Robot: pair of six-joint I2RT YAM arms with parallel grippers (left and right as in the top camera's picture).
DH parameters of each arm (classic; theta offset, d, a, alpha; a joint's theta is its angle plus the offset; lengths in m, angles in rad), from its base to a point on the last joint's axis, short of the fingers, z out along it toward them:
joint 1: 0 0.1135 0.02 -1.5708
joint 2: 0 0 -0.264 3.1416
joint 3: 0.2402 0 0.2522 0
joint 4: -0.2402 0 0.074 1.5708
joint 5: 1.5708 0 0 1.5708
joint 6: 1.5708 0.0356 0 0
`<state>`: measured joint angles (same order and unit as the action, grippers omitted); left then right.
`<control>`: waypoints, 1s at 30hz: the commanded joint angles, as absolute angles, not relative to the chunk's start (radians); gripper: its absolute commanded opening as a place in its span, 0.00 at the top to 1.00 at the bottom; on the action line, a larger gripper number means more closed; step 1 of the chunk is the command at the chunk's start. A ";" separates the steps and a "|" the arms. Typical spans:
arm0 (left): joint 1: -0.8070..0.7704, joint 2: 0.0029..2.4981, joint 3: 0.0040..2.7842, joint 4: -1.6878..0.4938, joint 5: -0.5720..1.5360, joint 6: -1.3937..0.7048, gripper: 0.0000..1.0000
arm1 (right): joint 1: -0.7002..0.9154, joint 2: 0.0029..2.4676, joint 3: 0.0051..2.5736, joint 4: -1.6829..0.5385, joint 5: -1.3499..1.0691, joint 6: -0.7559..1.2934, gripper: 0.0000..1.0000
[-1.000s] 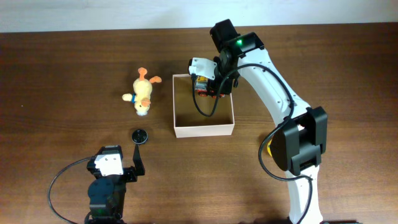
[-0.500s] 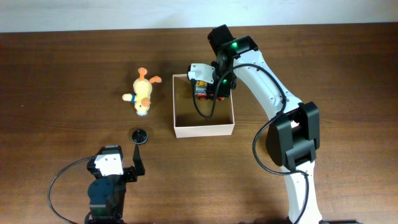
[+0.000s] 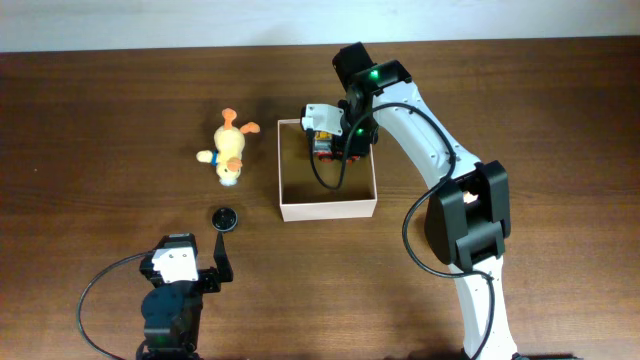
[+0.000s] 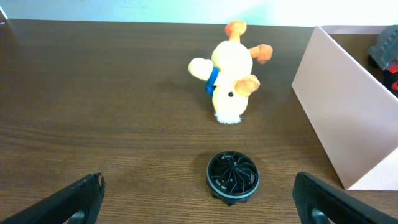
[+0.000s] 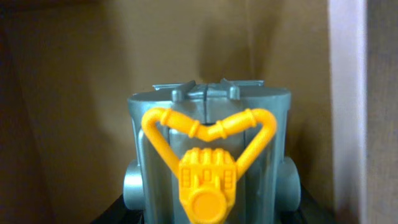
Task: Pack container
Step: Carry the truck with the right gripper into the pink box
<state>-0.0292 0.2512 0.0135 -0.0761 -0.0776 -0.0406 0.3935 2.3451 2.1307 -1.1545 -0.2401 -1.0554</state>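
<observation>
Jaws first. From overhead, the right jaws are clamped on a grey plastic toy with yellow pipework and red bits. They're nose-down inside the square white cardboard container with the tan inside, over its far half. That box sits about mid-desk, a bit toward the far edge of the brown wooden desk. The left jaws are wide apart and empty, parked near the desk's near edge, left of the middle. I reckon that arm is just keeping clear while the other one works over the box.

Left wrist view: both fingers are splayed to the bottom corners. A small black round finned disc sits just ahead, between them. Further out, a yellow plush duck with orange feet and a blue scarf lies tipped over, near the box's left wall but apart from it. Both look like they're waiting to be packed, and the disc is lined up nicely for an easy grab.

Right wrist view: the toy fills the frame, with the tan box floor behind it and the white wall just to its right. I can't see the toy's underside, so I can't say whether the toy has touched down. Holding it this low looks like placing rather than dropping.
</observation>
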 commanded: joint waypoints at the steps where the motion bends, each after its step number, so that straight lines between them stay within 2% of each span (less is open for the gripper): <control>1: -0.023 0.246 0.009 -0.076 -0.067 -0.021 0.01 | 0.390 2.359 2.147 -1.143 -0.201 -1.070 0.80; 16: -0.023 0.246 0.009 -0.076 -0.067 -0.021 0.01 | 0.372 2.365 2.147 -1.140 -0.187 -1.069 0.80; 17: -0.023 0.246 0.009 -0.076 -0.067 -0.021 0.01 | 0.369 2.365 2.147 -1.140 -0.187 -1.069 0.70; 18: -0.023 0.246 0.009 -0.076 -0.067 -0.021 0.01 | 0.366 2.365 2.147 -1.140 -0.187 -1.069 0.53; 20: -0.023 0.246 0.009 -0.076 -0.067 -0.021 0.01 | 0.366 2.365 2.147 -1.140 -0.187 -1.069 0.43; 22: -0.023 0.246 0.009 -0.076 -0.067 -0.021 0.01 | 0.366 2.365 2.147 -1.140 -0.187 -1.069 0.39; 30: -0.023 0.246 0.009 -0.076 -0.067 -0.021 0.01 | 0.366 2.365 2.147 -1.140 -0.191 -1.068 0.35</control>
